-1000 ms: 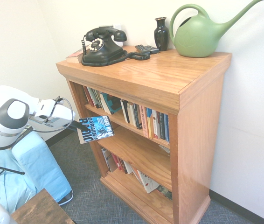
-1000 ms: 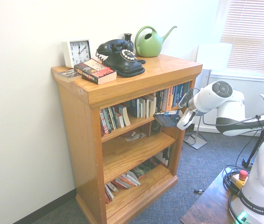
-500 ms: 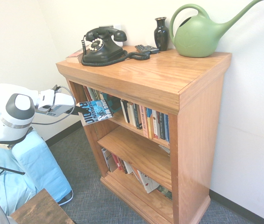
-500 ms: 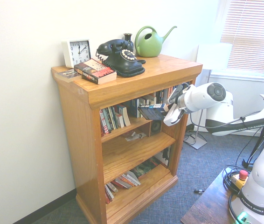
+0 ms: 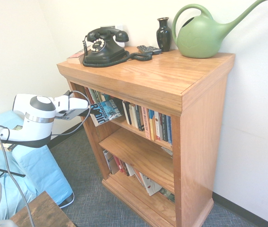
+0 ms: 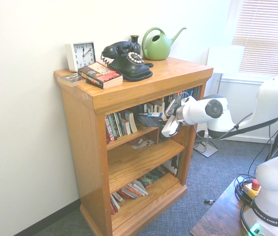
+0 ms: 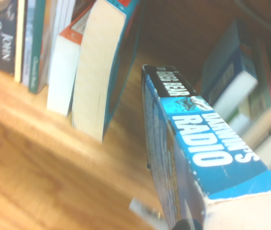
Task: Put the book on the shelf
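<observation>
Book (image 5: 106, 111), grasped in our jaws (image 5: 91, 112), juts ahead of them, long axis aimed at the shelf's (image 6: 129, 138) gap.

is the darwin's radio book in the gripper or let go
In the gripper: both exterior views show Darwin's Radio at the arm's end, at the upper shelf's opening.

A black rotary telephone (image 5: 103, 49) sits left of a dark vase (image 5: 163, 34); a green watering can (image 5: 201, 37) stands right of the vase. A white clock (image 6: 81, 56) stands near a thick red-and-black paperback (image 6: 100, 74).
</observation>
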You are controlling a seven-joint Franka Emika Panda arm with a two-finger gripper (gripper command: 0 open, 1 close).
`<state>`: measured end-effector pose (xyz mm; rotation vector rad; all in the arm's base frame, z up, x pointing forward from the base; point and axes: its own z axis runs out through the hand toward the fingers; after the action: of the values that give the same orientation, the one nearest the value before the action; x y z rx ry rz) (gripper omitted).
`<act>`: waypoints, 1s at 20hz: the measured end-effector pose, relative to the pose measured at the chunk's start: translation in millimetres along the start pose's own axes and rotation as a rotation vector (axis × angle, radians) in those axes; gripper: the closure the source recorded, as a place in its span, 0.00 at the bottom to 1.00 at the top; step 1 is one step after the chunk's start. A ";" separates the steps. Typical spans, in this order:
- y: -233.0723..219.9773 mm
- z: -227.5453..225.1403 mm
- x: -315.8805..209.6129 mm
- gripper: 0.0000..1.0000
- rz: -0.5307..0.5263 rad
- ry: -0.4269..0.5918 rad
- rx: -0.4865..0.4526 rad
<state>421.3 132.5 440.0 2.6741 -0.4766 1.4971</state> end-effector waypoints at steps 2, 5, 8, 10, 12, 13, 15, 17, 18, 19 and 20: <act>-14.7 11.5 1.0 1.00 -0.008 0.029 0.004; -25.1 35.2 2.8 1.00 -0.011 0.073 -0.005; -23.0 66.1 1.1 1.00 -0.006 0.124 -0.026; -20.4 85.8 -7.9 1.00 0.003 0.125 -0.016; -20.2 98.6 -15.0 1.00 0.028 0.099 0.003; -21.6 102.7 -15.3 1.00 0.049 0.090 0.014; -26.7 108.3 -10.5 1.00 0.096 0.075 0.042; -35.8 109.9 -4.2 1.00 0.141 0.056 0.081; -40.7 109.8 -1.0 1.00 0.159 0.050 0.098; -45.2 109.3 2.3 1.00 0.172 0.046 0.112; -49.2 108.7 5.5 1.00 0.183 0.045 0.122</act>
<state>527.7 158.1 392.3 2.7460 -0.6646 1.6820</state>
